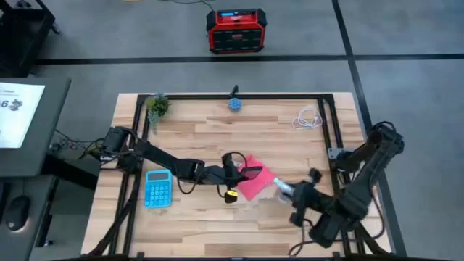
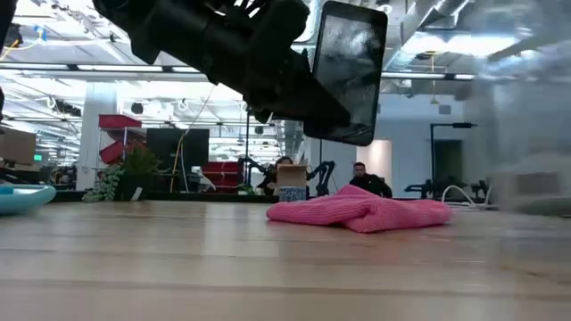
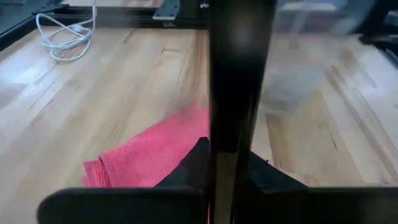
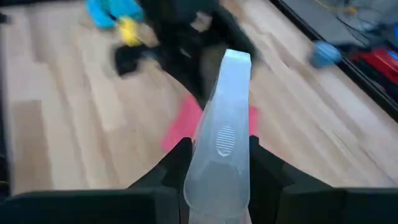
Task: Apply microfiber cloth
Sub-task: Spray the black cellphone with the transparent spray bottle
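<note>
The microfiber cloth (image 1: 257,183) lies crumpled on the wooden table near its middle, pink-red (image 2: 361,210). Just above its left side my left gripper (image 1: 238,174) is shut on a black phone (image 2: 348,71), held upright and slightly tilted. In the left wrist view the phone (image 3: 236,87) shows edge-on, with the cloth (image 3: 149,155) beyond it. From the right, my right gripper (image 1: 297,194) is shut on a translucent spray bottle (image 4: 224,130), whose head points toward the cloth (image 4: 180,121) and phone. My left gripper pinches the phone's lower end (image 3: 225,177) between its two fingers, one on each flat face. The fingers slant downward from the table's left. The phone stands upright above the cloth, lifted clear of the table. My right gripper pinches the spray bottle's neck between its two fingers (image 4: 177,165), one on each side. The bottle hangs upright across the fingers, its head (image 4: 236,59) out in front. The fingers come from the table's right, slanting toward the cloth.
A light-blue calculator (image 1: 157,187) lies at the near left, a coiled white cable (image 1: 308,118) at the far right, a small plant (image 1: 156,106) at the far left corner and a blue ball (image 1: 235,104) at the far edge. A black frame (image 1: 330,130) rims the table.
</note>
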`<state>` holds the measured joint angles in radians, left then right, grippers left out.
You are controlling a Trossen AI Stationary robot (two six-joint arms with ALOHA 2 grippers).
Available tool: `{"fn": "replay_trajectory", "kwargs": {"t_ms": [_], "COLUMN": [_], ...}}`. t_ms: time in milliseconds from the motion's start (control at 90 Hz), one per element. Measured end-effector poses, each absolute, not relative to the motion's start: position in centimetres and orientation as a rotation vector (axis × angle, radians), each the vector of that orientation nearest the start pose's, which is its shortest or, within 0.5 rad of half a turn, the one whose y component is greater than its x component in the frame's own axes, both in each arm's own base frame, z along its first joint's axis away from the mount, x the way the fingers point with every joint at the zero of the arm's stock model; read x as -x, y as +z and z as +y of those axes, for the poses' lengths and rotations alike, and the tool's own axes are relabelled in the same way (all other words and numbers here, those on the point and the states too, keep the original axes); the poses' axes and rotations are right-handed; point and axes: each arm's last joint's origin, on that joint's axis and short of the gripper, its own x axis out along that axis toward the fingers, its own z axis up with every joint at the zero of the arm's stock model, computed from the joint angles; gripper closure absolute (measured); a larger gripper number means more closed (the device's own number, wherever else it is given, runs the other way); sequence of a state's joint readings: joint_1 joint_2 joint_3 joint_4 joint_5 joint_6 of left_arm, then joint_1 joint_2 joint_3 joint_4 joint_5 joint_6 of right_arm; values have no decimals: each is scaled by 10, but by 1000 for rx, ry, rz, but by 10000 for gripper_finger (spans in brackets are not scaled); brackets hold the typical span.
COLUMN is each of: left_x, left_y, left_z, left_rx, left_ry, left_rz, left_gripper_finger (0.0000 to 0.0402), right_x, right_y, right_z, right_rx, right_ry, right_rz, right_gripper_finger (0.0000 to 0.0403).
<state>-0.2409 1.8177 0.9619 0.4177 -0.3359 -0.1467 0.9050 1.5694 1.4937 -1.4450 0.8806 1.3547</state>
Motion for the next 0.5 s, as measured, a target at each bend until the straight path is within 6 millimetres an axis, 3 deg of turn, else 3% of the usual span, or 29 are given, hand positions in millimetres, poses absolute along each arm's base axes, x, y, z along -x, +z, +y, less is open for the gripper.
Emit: {"fn": "replay_trajectory", "kwargs": {"t_ms": [89,222,500], "left_x": [-370,-375,-384], "left_y": [168,159,131], "left_z": [-82,-84,-78], "left_rx": [23,42,97], "left_ry": [122,93,83], "left_rz": [418,403,433], "left_gripper_finger": [389,389,389], "right_x": [-166,-147,-135], "right_y": [322,320,305], "right_z": [202,211,215], "right_rx": [-107,-150,-159], "right_ry": [-601,-542,-554], "right_rz": [726,699,706], "right_gripper_finger": [316,316,315]}}
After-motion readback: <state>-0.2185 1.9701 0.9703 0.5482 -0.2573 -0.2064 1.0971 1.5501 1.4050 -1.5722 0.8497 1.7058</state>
